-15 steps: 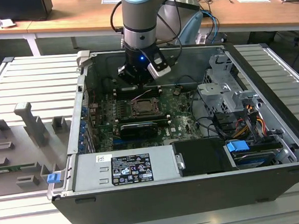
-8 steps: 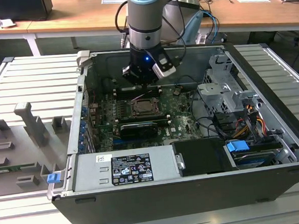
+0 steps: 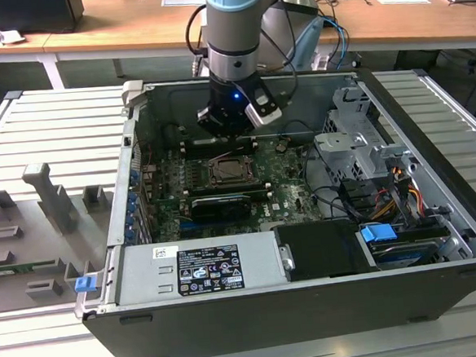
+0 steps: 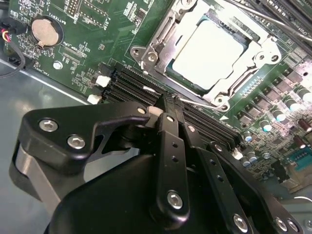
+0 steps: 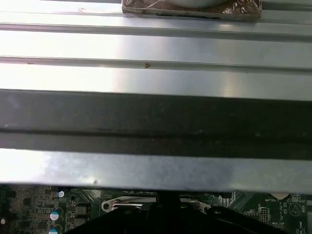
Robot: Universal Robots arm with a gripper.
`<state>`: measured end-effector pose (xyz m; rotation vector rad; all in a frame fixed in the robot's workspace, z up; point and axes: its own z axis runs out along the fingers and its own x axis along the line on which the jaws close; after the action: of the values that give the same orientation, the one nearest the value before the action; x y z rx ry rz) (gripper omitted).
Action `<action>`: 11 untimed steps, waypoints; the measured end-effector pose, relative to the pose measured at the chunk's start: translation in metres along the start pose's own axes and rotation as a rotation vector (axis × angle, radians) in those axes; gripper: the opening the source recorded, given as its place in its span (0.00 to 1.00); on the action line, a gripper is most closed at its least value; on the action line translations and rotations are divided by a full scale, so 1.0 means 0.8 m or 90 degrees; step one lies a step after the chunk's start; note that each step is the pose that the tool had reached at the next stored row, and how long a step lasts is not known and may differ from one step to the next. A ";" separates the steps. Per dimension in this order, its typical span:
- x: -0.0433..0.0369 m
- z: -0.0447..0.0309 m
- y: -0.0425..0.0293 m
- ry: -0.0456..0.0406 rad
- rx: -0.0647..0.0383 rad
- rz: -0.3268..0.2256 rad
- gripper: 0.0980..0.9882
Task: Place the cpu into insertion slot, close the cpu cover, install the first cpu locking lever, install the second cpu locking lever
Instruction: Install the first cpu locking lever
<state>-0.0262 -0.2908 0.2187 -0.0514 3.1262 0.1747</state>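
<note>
The cpu (image 4: 207, 51) lies flat in the insertion slot (image 4: 157, 48), its pale face showing through the window of the cpu cover (image 4: 258, 51), which is folded down over it. A thin wire locking lever (image 4: 202, 102) runs along the socket's near edge. My gripper (image 4: 169, 100) is shut, and its tips rest at that lever's end. In the exterior view the gripper (image 3: 229, 138) hangs inside the computer case just behind the insertion slot (image 3: 233, 172).
Black memory slots (image 4: 131, 85) lie right under my fingertips, with a coin battery (image 4: 45, 31) off to one side. A ribbed black card (image 3: 219, 204), the power supply (image 3: 199, 267) and the drive cage (image 3: 358, 150) ring the socket. The case wall (image 5: 156, 117) is close.
</note>
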 end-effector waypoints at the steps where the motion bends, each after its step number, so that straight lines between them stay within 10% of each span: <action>1: -0.001 0.0005 0.0000 0.0000 0.000 0.000 0.01; 11: -0.006 0.0041 -0.0003 0.0000 0.000 0.000 0.01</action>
<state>-0.0210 -0.2905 0.2154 -0.0526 3.1261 0.1749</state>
